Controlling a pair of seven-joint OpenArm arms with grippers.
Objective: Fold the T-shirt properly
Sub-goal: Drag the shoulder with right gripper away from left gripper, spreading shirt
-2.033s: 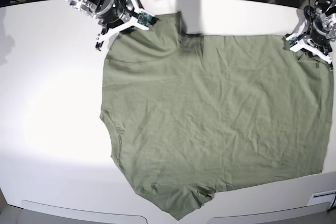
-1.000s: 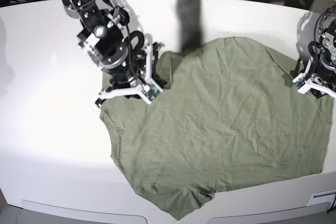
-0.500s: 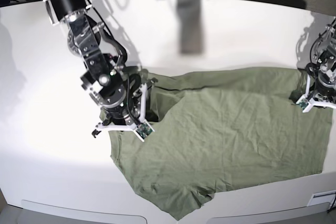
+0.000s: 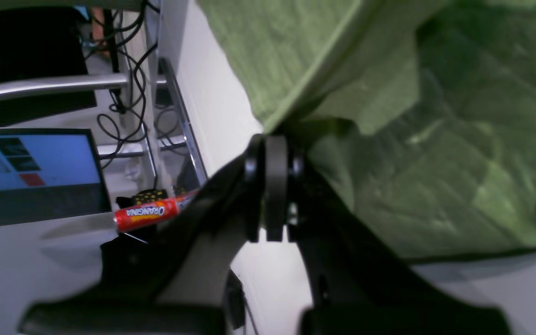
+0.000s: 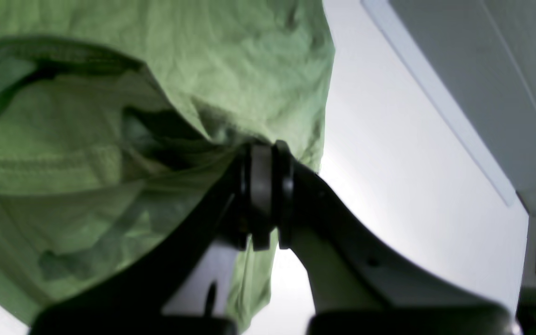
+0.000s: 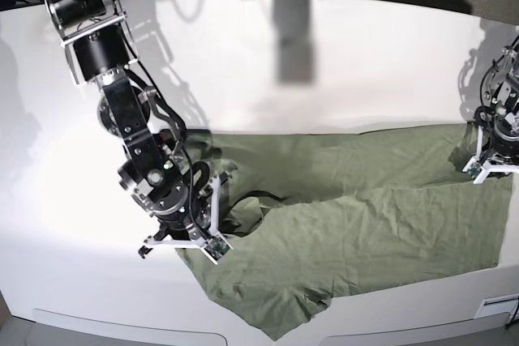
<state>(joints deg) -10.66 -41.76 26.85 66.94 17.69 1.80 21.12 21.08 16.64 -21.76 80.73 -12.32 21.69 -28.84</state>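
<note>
While T-shirt (image 6: 357, 224) lies half-folded on table (image 6: 324, 62), both arms' jaws clamped on its edges.

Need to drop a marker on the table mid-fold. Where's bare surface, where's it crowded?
Free: the white table behind the T-shirt, and the left strip beyond the right gripper. Crowded: the near half, covered by the shirt almost to the near edge, with the left gripper pinching cloth at the right edge.

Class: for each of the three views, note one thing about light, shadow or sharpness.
Base view: glare whitens the table at left, with arm shadows behind. Left wrist view: the dark claw is blurred. Right wrist view: the T-shirt is soft and the table bright.
</note>
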